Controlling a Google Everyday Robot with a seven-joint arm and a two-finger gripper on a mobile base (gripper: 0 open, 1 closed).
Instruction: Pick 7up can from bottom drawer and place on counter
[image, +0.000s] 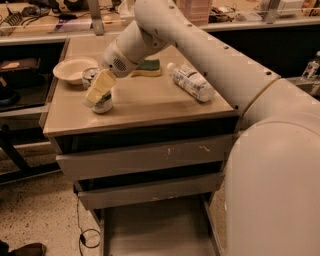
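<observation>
The 7up can (104, 104) stands upright on the counter (150, 102), near its front left part. My gripper (98, 90) is right over the can's top and is open, its cream fingers (100, 85) hiding the can's upper half. The arm reaches in from the right across the counter. The bottom drawer (155, 227) is pulled open below, and the part of its flat grey floor that shows is bare.
A white bowl (75, 69) sits at the counter's back left. A green-yellow sponge (146, 68) lies at the back, a clear plastic bottle (192, 81) lies on its side to the right. Two closed drawers (145, 159) are above the open one.
</observation>
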